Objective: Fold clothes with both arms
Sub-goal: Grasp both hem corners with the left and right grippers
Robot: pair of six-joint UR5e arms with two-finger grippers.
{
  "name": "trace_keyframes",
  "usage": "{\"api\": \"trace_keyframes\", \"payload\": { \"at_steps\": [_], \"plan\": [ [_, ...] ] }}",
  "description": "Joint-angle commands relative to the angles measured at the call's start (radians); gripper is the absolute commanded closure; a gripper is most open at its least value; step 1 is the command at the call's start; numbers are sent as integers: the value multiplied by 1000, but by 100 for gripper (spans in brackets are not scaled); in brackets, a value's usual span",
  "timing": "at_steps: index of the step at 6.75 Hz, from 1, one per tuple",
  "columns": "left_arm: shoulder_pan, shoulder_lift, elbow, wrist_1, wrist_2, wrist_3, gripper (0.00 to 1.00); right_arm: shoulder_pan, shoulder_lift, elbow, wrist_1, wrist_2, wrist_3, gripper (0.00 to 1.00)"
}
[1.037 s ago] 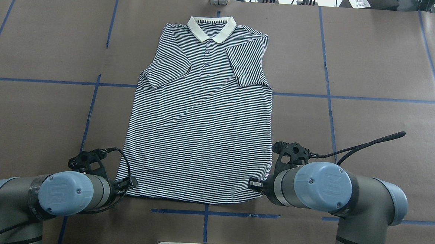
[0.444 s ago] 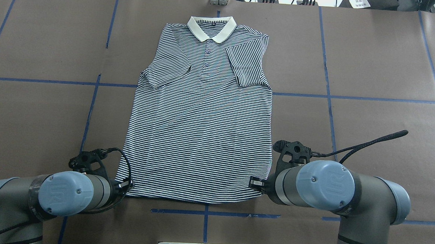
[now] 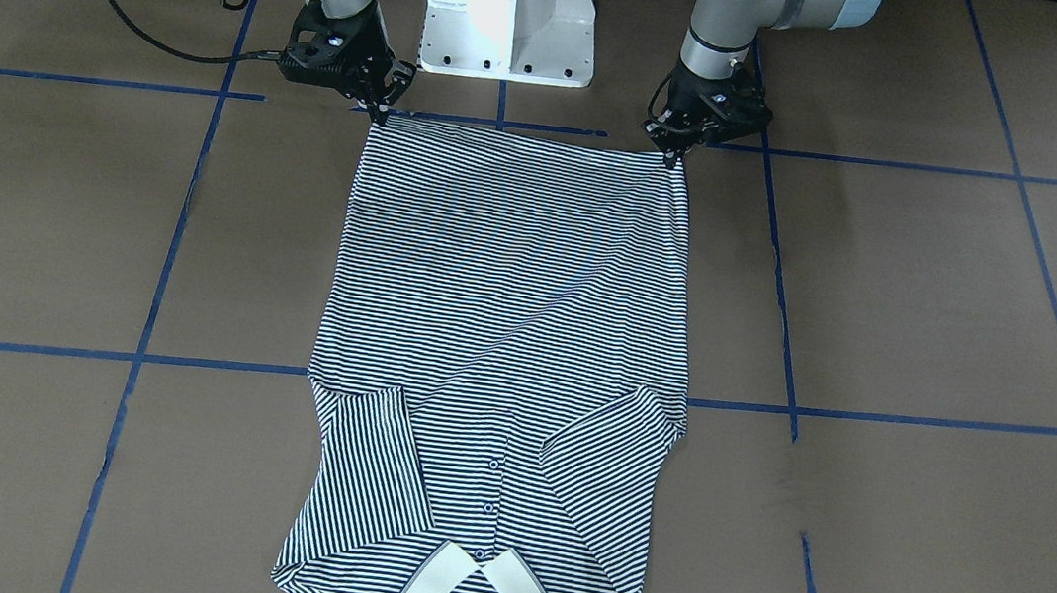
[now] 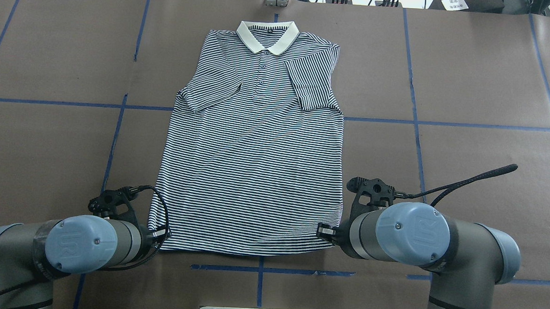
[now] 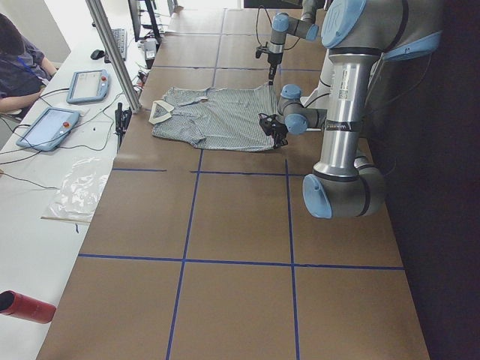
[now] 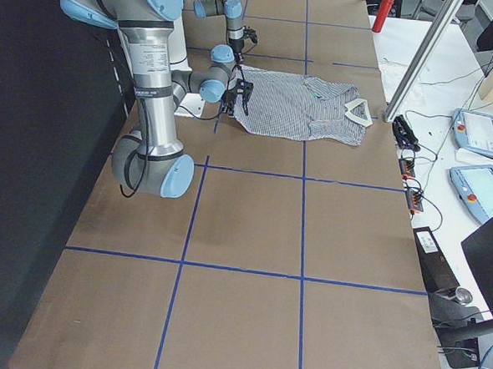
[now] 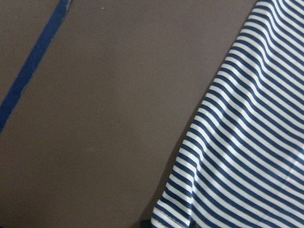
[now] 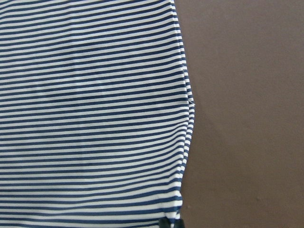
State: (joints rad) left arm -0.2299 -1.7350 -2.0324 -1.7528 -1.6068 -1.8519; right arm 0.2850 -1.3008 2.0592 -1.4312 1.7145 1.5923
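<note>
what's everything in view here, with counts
short-sleeved striped polo shirt: one, navy and white with white collar, flat mid-table, sleeves folded in
paper-covered table: one, brown, blue tape grid
pedestal base: one, white, between the arms
handheld tablets: two, grey-blue, side bench
cylinder: one, red, side bench
person: one, seated at the bench
left gripper: one, black, pinching one hem corner
right gripper: one, black, pinching the other hem corner

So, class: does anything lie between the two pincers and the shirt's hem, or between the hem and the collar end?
Nothing visible does. The left pincer and right pincer sit at the hem corners of the polo shirt, and only its own folded-in sleeves lie on it before the collar.
</note>
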Motion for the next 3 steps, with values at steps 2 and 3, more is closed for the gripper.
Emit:
{"api": "trace_keyframes", "payload": {
  "at_steps": [2, 3],
  "plan": [
    [6, 5, -84, 21, 4, -13, 100, 46, -65, 50, 0, 86, 0, 100],
    [74, 5, -119, 21, 4, -56, 100, 19, -122, 109, 1, 95, 0, 100]
  ]
}}
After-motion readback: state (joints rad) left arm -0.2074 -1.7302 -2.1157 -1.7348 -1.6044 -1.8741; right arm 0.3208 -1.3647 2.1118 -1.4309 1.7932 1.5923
